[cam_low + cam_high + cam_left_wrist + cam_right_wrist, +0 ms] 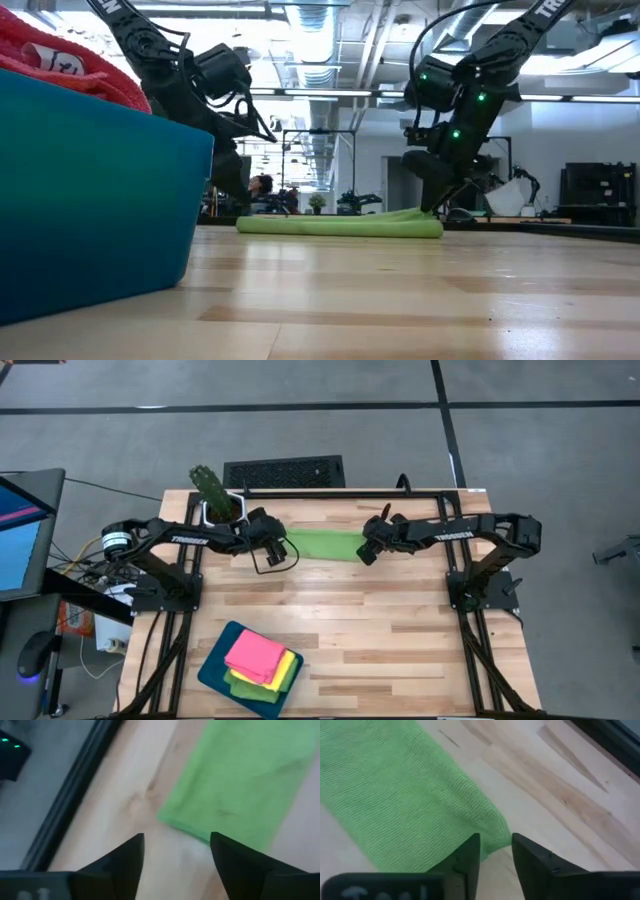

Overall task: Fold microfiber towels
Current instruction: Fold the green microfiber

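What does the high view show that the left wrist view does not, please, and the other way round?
Only the high view shows both arms at the towel's two ends, the right gripper at one, and the teal tray holding folded pink and yellow towels. Only the left wrist view shows the left gripper with its fingers apart, holding nothing, just short of the towel's corner. Both show the green towel lying folded on the wooden table.

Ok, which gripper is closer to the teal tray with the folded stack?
Left. The left gripper hangs at the green towel's left end, up-table from the tray; the right gripper is at the towel's far end, farther off.
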Controlling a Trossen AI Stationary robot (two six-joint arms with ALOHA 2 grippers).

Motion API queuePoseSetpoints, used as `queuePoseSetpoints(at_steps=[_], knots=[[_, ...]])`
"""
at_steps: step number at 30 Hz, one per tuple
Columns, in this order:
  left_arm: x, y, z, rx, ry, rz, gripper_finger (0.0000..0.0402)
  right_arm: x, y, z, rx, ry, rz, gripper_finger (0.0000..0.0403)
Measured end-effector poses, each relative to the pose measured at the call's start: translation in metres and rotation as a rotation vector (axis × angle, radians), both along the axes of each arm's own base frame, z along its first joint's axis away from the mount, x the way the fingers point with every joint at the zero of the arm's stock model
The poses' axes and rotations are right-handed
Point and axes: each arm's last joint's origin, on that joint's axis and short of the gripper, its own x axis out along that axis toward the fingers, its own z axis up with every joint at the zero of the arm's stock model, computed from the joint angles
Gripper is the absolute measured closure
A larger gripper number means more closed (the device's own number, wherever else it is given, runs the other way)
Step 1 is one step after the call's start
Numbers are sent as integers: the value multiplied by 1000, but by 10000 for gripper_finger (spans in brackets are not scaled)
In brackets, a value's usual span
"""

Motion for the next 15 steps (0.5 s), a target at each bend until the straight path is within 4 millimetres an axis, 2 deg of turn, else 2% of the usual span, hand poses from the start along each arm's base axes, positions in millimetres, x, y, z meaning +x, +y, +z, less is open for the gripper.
queuePoseSetpoints(at_steps=[3, 7, 9, 11, 15], knots=[[3, 0, 13, -1, -31, -8, 169, -1, -1, 3, -4, -11, -4, 251], [9, -4, 35, -86, -222, -126, 177, 1, 5, 18, -56, -67, 54, 241], [13, -5, 41, -126, -310, -183, 196, 3, 7, 25, -81, -104, 91, 245], [15, -4, 40, -130, -322, -194, 223, 5, 9, 28, -98, -145, 112, 254], [22, 1, 25, -121, -307, -171, 282, 4, 11, 13, -100, -171, 115, 278]])
